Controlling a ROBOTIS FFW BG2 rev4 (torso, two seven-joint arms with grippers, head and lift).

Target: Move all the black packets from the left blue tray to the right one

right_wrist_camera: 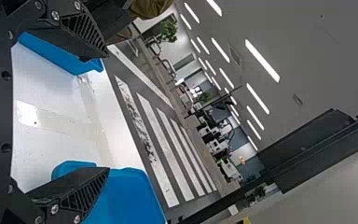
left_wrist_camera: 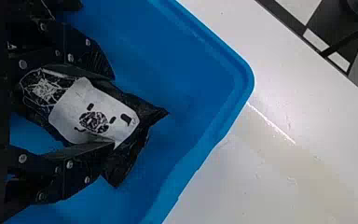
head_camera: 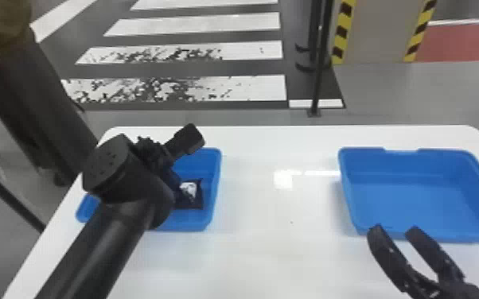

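left gripper (head_camera: 171, 177)'s closing around black packet (left_wrist_camera: 93, 112), fingers partway apart, in left tray (head_camera: 215, 167); right gripper (head_camera: 394, 230) wide open, empty, by right tray (head_camera: 405, 191)

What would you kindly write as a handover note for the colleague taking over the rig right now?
Left gripper: at a black packet in the left tray; whether it has a firm hold, I can't tell.
Right gripper: open, by the near edge of the right tray, nothing between its fingers.
Done: no packet visible in the right tray.
Left: that packet, plus any others; the left arm hides part of the left tray.
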